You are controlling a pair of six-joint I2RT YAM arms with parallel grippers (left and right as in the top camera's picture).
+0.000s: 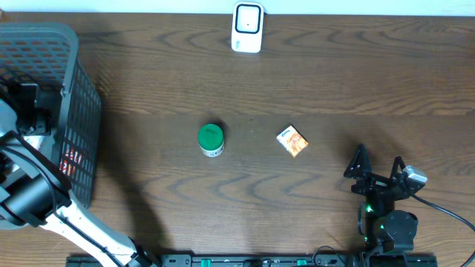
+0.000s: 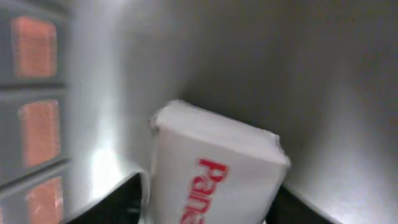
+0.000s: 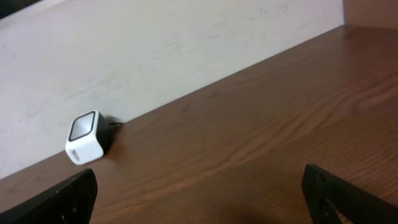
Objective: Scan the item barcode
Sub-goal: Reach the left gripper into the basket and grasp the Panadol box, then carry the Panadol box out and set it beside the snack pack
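Three views, taken in turn.

Overhead: the left arm (image 1: 44, 200) reaches down into the grey basket (image 1: 74, 81) at the left end of the worktop (image 1: 148, 81), and its tip is hidden inside. The white scanner (image 1: 247, 27) sits at the far edge, well apart from the basket. A green can (image 1: 211, 139) and a small orange box (image 1: 292, 141) stand mid-worktop, apart from each other. The right end effector (image 1: 378, 174) sits near the front right with its jaws wide open, holding nothing.

Left wrist: the left end effector (image 2: 205, 214) straddles a white box (image 2: 214, 168) with red lettering, low in the basket close to its wall. A dark finger shows on each side of the box. I can't tell whether the jaws are clamped on it. No barcode is visible on the faces shown.

My take on doing this step well:
- Get a square hold on both side faces before lifting.
- Lift straight up until the box clears the basket rim, then carry it across to the scanner.
- Expect to roll the wrist there to find the barcode face.

Right wrist: the scanner sits against the back wall with its dark window tilted upward. The box's code should probably be presented facing that window. Nothing sits between the open right fingers.
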